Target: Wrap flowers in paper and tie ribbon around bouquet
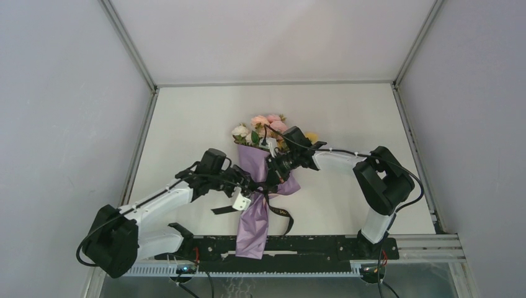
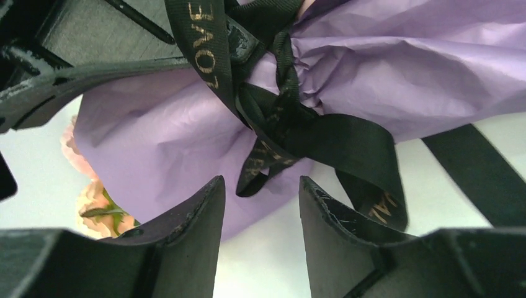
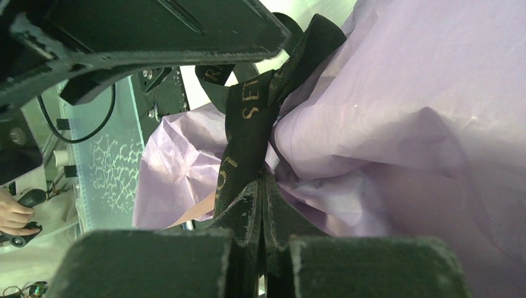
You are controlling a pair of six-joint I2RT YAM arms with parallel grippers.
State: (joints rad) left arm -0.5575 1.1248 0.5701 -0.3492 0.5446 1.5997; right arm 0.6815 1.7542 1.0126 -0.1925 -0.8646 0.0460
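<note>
Beside the bouquet [image 1: 253, 225], the left claw [image 2: 260, 185] gapes while the right claw [image 3: 262, 189] pinches the ribbon [image 3: 244, 127].

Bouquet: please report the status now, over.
Left pincer open, holding nothing, facing the knot. Right pincer shut on ribbon. Bouquet wrapped in paper, ribbon knotted around it. No obstacle seen.

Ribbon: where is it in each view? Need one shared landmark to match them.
Top external: ribbon at centre, cinching the lilac paper, tails trailing left and right.
Left wrist: knot at centre, just above the open left end effector.
Right wrist: left of centre, running down into the shut right end effector.
Shared landmark: the lilac paper it cinches.
</note>
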